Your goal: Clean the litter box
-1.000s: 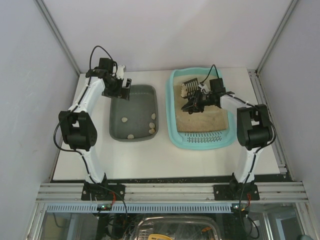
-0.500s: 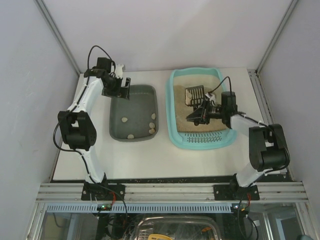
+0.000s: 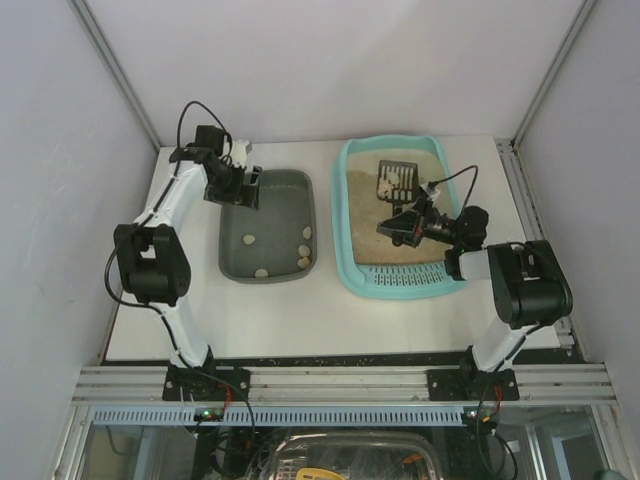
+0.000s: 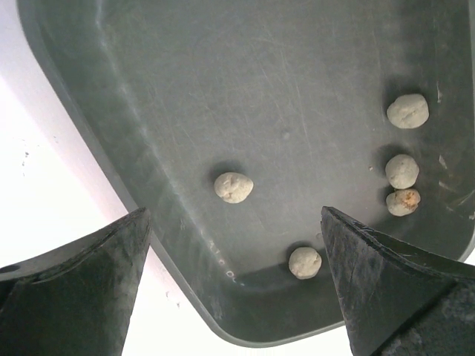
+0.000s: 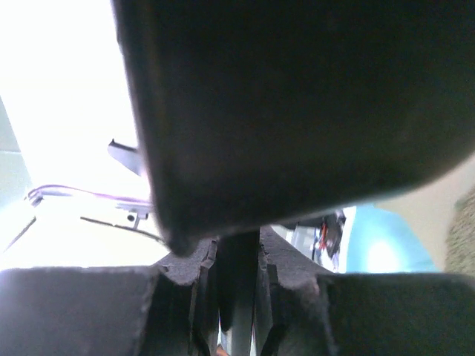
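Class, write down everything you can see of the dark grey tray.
The dark grey tray is a shallow rounded rectangle, plastic by its look, with a scuffed floor. It lies flat on the white table, left of the litter box and apart from it. Five pale lumps lie inside, three along its right side. The open left gripper hangs over its far left corner.

Turquoise, grey and beige on a white table (image 3: 190, 300)
The litter box (image 3: 342, 235) is light turquoise with a slotted end, its litter (image 3: 405, 252) sandy beige; the scoop (image 3: 384, 172) is black and slotted; the tray (image 3: 275, 210) is dark grey, dotted with off-white clumps (image 4: 233, 187); the left arm (image 3: 175, 200) is white with black joints.
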You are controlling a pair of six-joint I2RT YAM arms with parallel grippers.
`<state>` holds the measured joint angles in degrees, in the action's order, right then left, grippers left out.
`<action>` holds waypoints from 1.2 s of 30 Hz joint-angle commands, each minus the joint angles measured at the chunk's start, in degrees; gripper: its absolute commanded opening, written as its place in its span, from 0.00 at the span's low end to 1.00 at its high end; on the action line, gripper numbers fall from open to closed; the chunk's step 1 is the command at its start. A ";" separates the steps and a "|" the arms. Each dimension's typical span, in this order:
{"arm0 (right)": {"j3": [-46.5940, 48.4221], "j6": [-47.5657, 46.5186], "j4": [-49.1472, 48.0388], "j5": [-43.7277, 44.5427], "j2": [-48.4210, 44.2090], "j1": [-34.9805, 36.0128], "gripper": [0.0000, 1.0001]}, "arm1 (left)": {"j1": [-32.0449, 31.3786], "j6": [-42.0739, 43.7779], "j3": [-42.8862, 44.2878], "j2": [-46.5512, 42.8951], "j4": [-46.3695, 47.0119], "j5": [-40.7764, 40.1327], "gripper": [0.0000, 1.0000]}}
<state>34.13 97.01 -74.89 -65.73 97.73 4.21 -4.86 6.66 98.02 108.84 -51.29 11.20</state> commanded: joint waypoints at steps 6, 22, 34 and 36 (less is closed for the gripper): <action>-5.01 -11.68 10.57 0.26 -7.77 -2.22 0.00 | -2.13 2.56 -0.89 -6.60 0.97 0.08 1.00; -15.52 -17.70 21.65 0.13 -19.81 -5.68 0.00 | -5.38 10.41 -6.99 -17.37 -9.76 0.62 1.00; -16.68 -19.74 24.71 0.93 -23.97 -0.67 0.00 | -13.32 17.18 -22.30 -29.25 -6.68 -9.42 1.00; -16.46 -20.89 25.95 1.17 -24.55 1.70 0.00 | -13.32 17.14 -20.81 -29.15 -6.87 -8.62 1.00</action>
<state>16.58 76.75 -45.28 -64.27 73.95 1.21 -18.41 20.71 76.16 82.11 -60.66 4.47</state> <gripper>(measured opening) 0.151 0.997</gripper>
